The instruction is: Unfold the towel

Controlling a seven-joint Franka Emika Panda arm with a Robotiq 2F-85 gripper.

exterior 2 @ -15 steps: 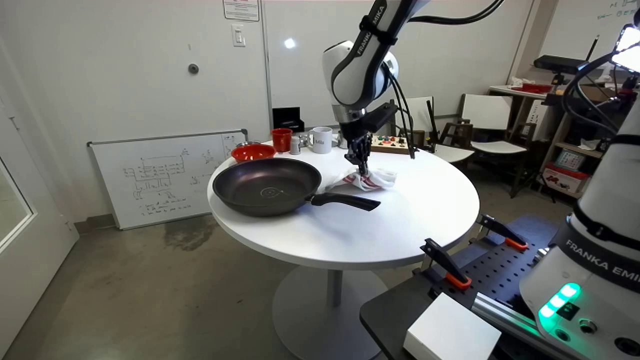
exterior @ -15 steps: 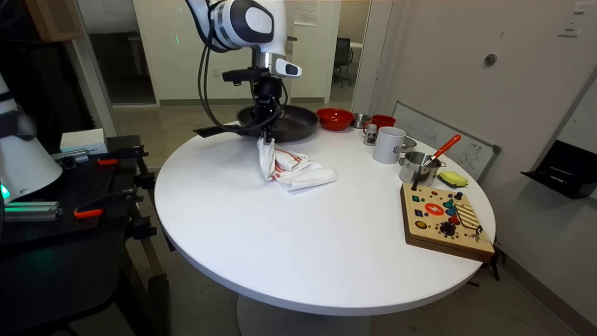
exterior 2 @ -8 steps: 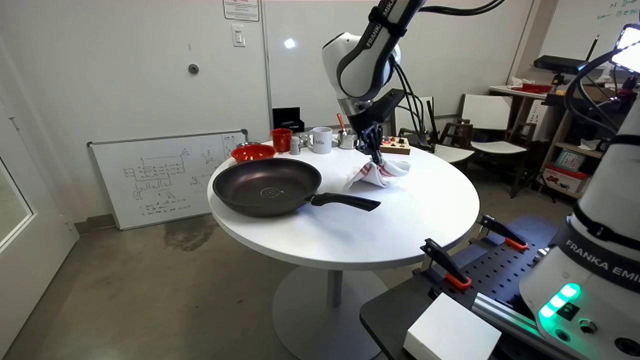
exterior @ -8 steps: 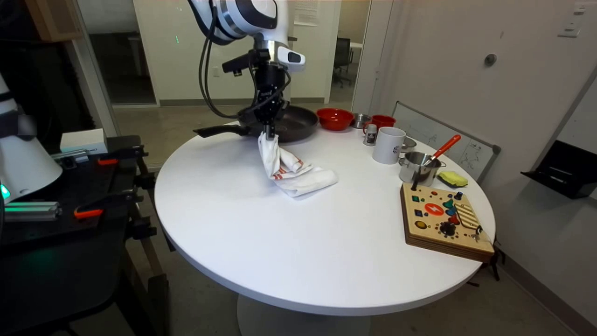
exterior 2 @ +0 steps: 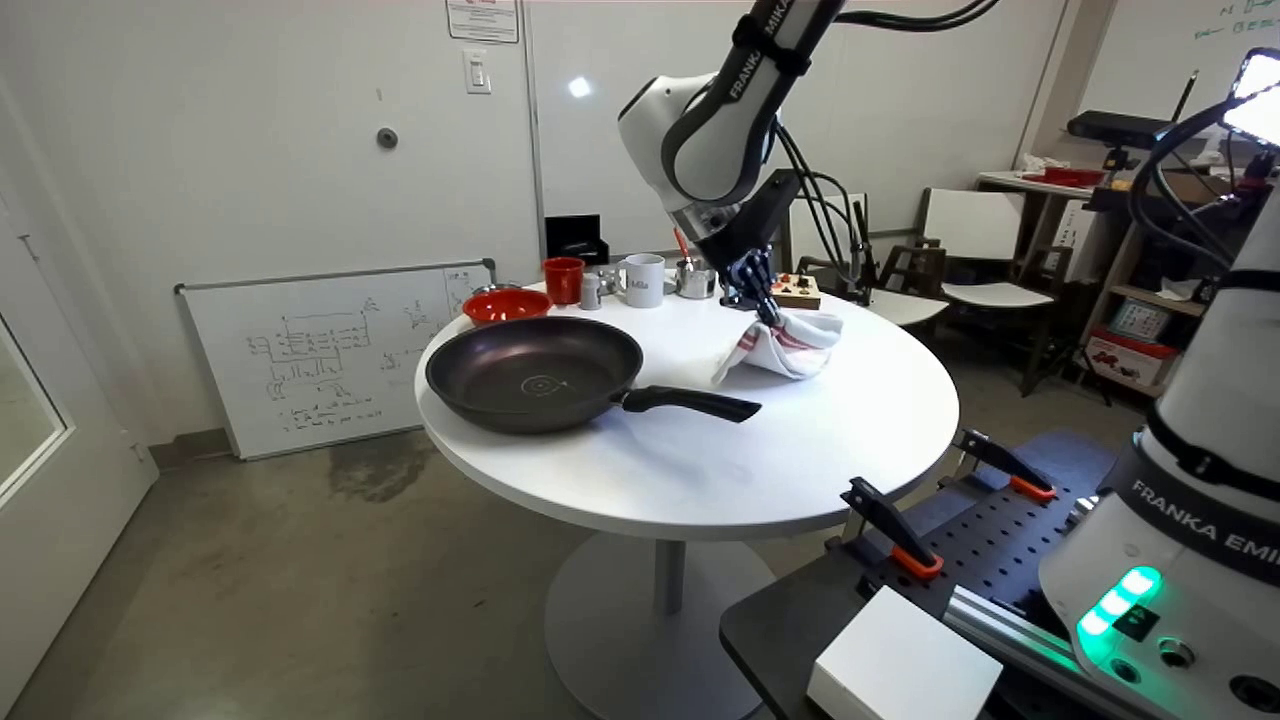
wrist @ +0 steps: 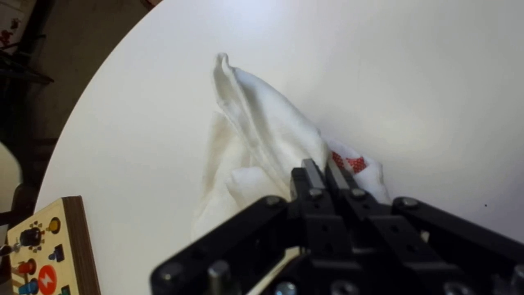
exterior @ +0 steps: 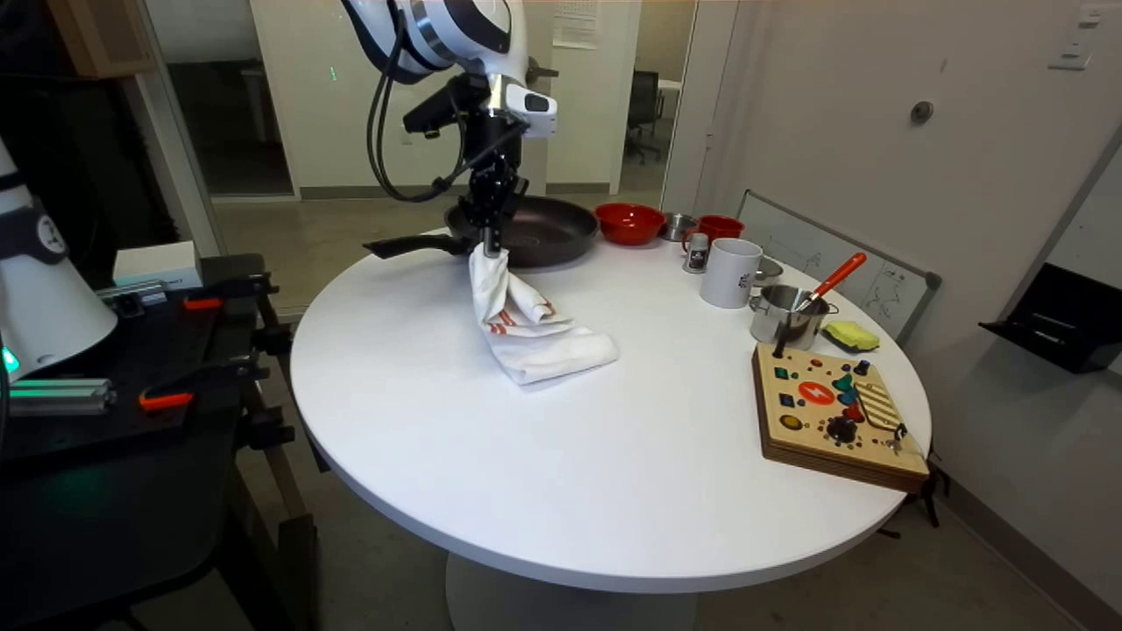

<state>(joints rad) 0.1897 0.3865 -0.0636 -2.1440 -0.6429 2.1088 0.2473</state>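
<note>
Gripping a raised end of the towel [exterior: 533,333], my gripper [exterior: 492,250] is closed, its fingertips [wrist: 314,175] nearly meeting; whether they pinch one layer or several I cannot tell. In an exterior view the towel slopes from my grip to the white table [exterior: 570,491], its long axis running toward the lower right, and its bulk rests there folded over itself. In the wrist view most of it spreads left of the fingertips, with a red-marked bit on their right. I judge that the coming move turns on this slant: drawing back along it, away from the bulk, should loosen the folds, while lifting straight up may only hang the bundle.
</note>
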